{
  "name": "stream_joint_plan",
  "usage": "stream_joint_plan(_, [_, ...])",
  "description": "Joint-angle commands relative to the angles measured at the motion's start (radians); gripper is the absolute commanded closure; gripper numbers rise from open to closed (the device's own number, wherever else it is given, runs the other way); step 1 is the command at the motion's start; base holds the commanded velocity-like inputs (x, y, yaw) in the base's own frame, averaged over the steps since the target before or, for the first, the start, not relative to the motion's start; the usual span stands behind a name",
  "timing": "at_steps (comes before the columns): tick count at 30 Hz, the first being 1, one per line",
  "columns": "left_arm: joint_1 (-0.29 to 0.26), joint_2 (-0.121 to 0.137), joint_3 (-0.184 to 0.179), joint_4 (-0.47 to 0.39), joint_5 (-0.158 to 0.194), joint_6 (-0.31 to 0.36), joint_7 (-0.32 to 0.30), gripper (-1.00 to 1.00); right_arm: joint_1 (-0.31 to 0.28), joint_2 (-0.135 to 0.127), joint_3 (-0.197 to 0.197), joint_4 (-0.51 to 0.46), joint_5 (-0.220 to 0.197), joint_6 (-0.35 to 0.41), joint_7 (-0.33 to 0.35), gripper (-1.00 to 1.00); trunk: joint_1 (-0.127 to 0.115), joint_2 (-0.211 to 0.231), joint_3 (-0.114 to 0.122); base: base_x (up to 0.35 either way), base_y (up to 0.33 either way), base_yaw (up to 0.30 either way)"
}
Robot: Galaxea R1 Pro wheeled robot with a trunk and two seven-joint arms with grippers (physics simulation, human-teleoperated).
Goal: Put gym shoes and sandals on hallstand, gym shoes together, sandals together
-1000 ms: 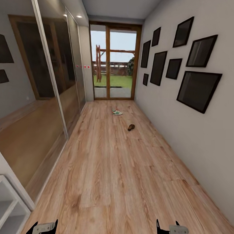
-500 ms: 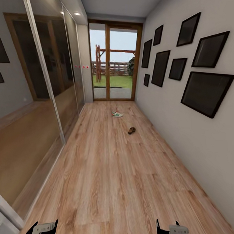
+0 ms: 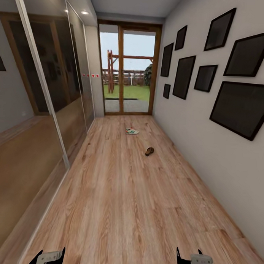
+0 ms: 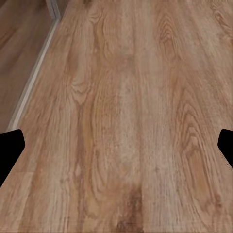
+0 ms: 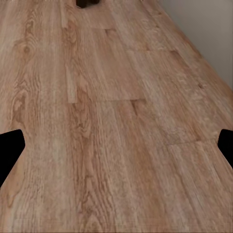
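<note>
Far down the corridor floor (image 3: 126, 192), one gym shoe (image 3: 132, 131) and one sandal (image 3: 149, 151) lay apart; both likely light, best gripped by heel or strap. Both grippers (image 3: 49, 257) (image 3: 189, 259) hung spread wide, apparently empty.

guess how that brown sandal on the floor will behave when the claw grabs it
The sandal looks low and flat, so it probably won't roll or tip. It is small, likely light, and may slide on the smooth laminate floor if nudged. Too distant to judge strap stiffness.

No text, label, number or sign can be read anywhere.
</note>
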Motion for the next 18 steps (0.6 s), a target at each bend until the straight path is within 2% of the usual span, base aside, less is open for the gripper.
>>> stream_joint_plan(1, [-0.001,-0.001,0.009,0.001,-0.010,-0.004,-0.005,-1.00,-0.001,0.000,0.004,0.001,0.004,-0.001,-0.008,-1.00,0.000,0.000,-0.001,0.337,0.000,0.000])
stream_joint_plan(18, [-0.001,-0.001,0.009,0.001,-0.010,-0.004,-0.005,-1.00,-0.001,0.000,0.004,0.001,0.004,-0.001,-0.008,-1.00,0.000,0.000,-0.001,0.337,0.000,0.000])
